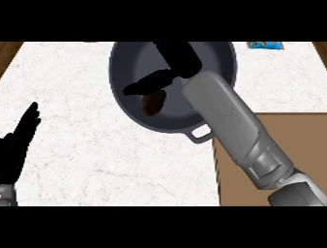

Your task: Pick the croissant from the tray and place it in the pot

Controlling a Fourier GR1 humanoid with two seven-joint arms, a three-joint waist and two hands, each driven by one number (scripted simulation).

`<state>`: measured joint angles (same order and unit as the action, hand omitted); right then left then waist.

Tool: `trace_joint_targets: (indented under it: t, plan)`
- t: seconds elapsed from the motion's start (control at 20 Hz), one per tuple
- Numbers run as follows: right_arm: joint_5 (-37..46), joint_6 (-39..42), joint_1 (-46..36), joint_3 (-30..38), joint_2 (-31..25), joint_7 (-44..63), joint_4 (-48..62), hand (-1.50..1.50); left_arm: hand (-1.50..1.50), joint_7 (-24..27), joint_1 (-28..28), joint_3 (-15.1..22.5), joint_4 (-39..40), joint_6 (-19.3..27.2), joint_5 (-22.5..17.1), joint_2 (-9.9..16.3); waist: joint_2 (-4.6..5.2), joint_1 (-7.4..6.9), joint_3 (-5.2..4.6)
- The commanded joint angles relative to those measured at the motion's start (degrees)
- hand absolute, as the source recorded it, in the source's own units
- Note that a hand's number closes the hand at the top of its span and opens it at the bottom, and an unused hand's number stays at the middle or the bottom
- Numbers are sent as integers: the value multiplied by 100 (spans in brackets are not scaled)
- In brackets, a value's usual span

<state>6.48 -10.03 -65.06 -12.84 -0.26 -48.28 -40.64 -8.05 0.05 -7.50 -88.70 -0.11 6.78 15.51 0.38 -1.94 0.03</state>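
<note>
Croissant [153,102], brown and crescent-shaped, sits inside the pot [127,58], just under the right hand [168,65]; whether the black fingers grasp it or have let go cannot be told. Pot is dark grey, rounded, with a handle facing the brown tray [316,160]. Counter [88,145] is white marble. Left hand [9,150] rests open at the lower left.

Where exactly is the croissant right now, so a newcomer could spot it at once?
Start at the large dark grey round metal pot at the back of the white marble counter. The robot's right hand reaches into it. Just below its fingers is the small brown croissant, the only brown thing inside the pot.
</note>
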Motion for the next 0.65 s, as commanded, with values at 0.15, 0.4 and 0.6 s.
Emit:
trace_joint_targets:
  t: [0.15,0.4,0.6]
  plan:
    - [-489,1421,453,321,-471,6,-302,-150,0,276,210,-133,182,30,12,-81,-36,167,-5]
    - [-688,2529,429,647,-1090,-654,271,-150,0,257,-81,-166,327,-9,48,-25,-9,137,-4]
    - [-889,3085,548,1003,-1612,-1097,680,-150,0,-25,384,-80,-421,-111,-13,-66,-7,57,1]
